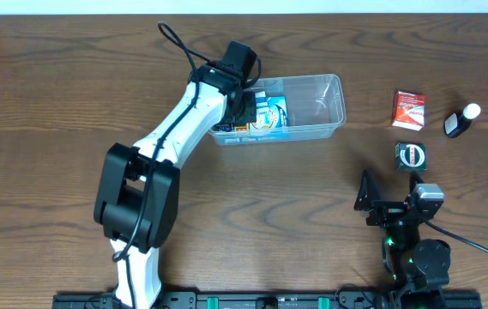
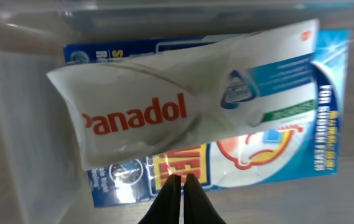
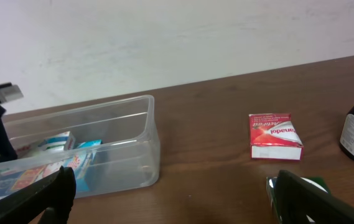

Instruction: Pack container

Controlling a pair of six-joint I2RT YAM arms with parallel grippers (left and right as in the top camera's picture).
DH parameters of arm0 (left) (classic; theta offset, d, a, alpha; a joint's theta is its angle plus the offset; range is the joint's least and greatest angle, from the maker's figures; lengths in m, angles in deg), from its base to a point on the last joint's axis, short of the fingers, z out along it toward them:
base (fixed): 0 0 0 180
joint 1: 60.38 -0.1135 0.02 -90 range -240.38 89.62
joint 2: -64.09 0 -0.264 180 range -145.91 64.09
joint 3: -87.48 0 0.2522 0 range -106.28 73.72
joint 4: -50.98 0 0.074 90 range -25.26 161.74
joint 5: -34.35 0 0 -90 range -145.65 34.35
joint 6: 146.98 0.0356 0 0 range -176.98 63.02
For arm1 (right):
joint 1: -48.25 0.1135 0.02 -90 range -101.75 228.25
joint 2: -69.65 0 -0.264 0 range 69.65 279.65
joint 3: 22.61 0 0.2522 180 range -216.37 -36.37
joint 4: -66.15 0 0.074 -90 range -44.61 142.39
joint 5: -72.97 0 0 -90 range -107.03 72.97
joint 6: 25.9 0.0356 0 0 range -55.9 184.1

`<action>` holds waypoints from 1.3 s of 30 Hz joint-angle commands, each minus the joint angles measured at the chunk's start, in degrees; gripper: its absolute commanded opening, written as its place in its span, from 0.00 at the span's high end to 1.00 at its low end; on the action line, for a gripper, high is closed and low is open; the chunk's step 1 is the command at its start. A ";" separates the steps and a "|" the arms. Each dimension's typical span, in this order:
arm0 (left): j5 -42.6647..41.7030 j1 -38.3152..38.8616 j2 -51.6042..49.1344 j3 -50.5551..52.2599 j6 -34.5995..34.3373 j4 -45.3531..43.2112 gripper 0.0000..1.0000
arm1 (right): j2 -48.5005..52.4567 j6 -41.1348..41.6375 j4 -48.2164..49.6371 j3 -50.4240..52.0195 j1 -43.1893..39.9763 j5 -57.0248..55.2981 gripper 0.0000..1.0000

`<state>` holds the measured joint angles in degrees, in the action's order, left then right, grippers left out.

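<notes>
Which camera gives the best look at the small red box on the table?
Right wrist: the red box fills more of the frame, side-on, with its lettering visible. Overhead shows it small, from above, right of the container. Left wrist does not show it.

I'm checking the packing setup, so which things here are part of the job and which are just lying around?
Part of the job: container, white Panadol pack and blue box inside it, left gripper above them.
Lying outside, maybe still to pack: red box, dark bottle, small black box.
</notes>
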<state>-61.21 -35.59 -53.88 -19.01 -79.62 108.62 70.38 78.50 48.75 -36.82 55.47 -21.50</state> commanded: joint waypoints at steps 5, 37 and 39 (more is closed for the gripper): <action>3.34 -0.24 -1.55 -1.49 1.05 0.22 0.94 | -0.09 -0.76 -0.20 0.13 -0.46 0.00 0.01; 3.52 -3.72 9.09 -9.49 1.22 4.87 0.78 | -0.09 -0.76 -0.20 0.13 -0.46 0.00 0.01; 4.35 -6.64 11.80 -9.46 1.22 4.66 0.72 | -0.09 -0.76 -0.20 0.13 -0.46 0.02 0.01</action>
<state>-57.78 -38.21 -47.45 -26.57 -78.65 113.19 70.38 78.50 48.75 -36.82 55.47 -21.50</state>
